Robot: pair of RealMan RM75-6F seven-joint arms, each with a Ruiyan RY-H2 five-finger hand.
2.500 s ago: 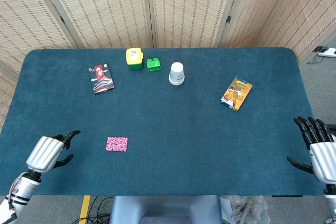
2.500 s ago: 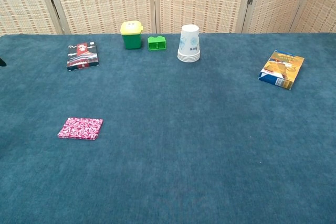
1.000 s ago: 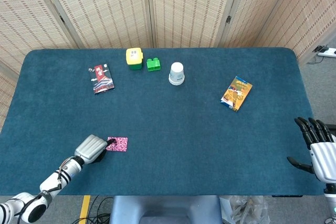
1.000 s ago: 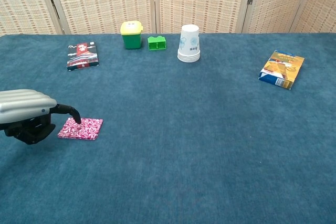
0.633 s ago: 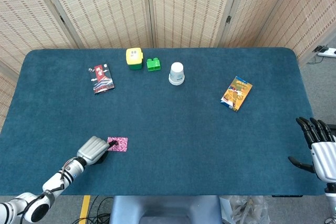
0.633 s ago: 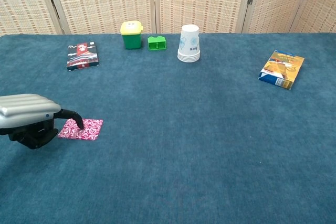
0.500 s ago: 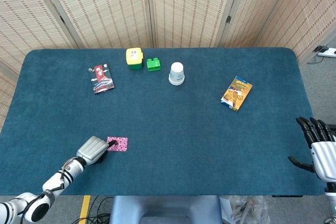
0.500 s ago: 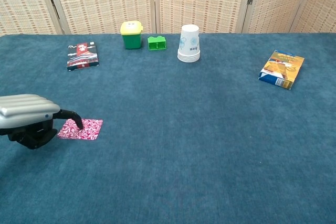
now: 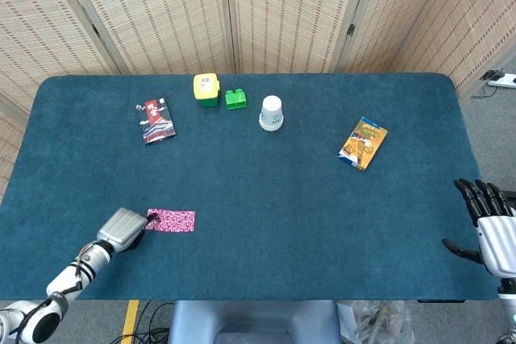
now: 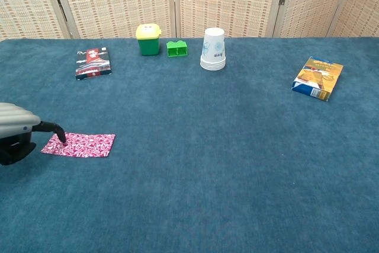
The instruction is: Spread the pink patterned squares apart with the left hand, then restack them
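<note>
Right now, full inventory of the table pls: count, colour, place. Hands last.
pink patterned squares: overlapping, count unclear, pink, near left
red packet: 1, red with white, far left
bin: 1, green with yellow lid, far centre-left
green block: 1, beside the bin
paper cups: stack, white, far centre
snack box: 1, orange and blue, right
table: 1, dark blue cloth
screen: beige woven panels, behind the table
left hand: silver and black, fingertip pressing the squares' left end
right hand: fingers spread, near right edge
</note>
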